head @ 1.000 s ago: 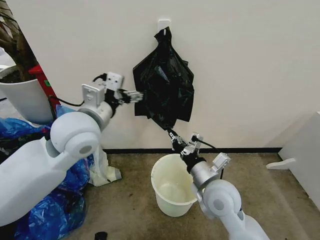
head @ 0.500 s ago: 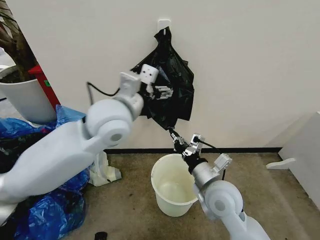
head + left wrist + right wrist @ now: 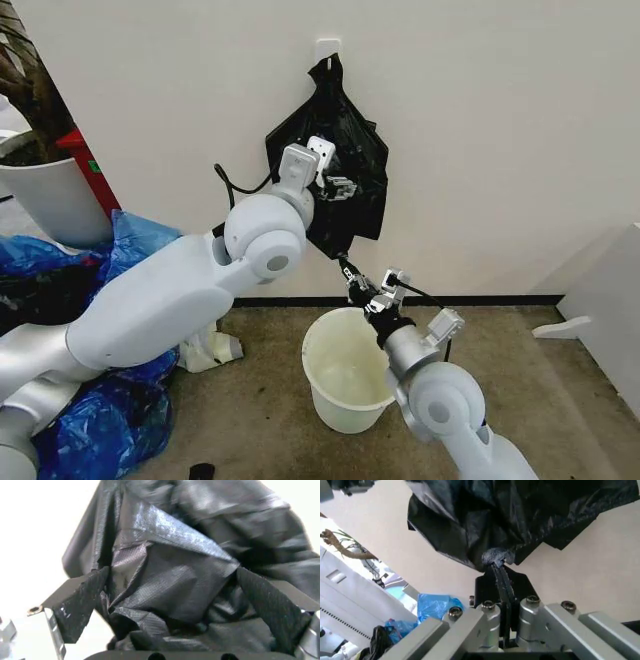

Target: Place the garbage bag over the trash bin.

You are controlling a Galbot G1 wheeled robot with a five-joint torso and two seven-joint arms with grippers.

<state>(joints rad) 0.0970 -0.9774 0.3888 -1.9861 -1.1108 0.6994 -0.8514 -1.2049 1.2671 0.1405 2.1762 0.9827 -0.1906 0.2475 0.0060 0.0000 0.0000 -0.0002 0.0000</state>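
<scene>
Head view has the garbage bag hanging from a wall hook at 12 o'clock above the trash bin. Left gripper is spread wide against its middle folds. Right gripper pinches its bottom tip, clenched.

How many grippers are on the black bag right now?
2. The left gripper is open around folds in the middle of the hanging black bag; the right gripper is shut on its bottom tip, above the trash bin.
</scene>
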